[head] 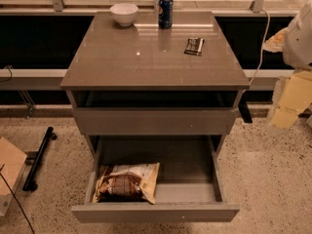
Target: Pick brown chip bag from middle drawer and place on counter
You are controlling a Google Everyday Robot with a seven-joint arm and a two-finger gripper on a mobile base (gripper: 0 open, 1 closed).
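Nearest, the shallow grey middle drawer [155, 211] stands pulled out. A crinkly brown chip bag [127, 182] lies flat in its front-left corner. At right, the pale yellow gripper [285, 106] hangs beside the cabinet, well apart from the bag; how far open it is cannot be told. Beyond, the glossy counter [122, 62] bears a flat dark wrapper [194, 46], a blue can [165, 12] and a round white bowl [124, 13].

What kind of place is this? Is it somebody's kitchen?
Probably an office snack corner or robot test room, not a home kitchen. A standalone counter holds a bowl and soda can, a brown chip bag lies in the middle drawer, and the robot's gripper hangs at the right edge.
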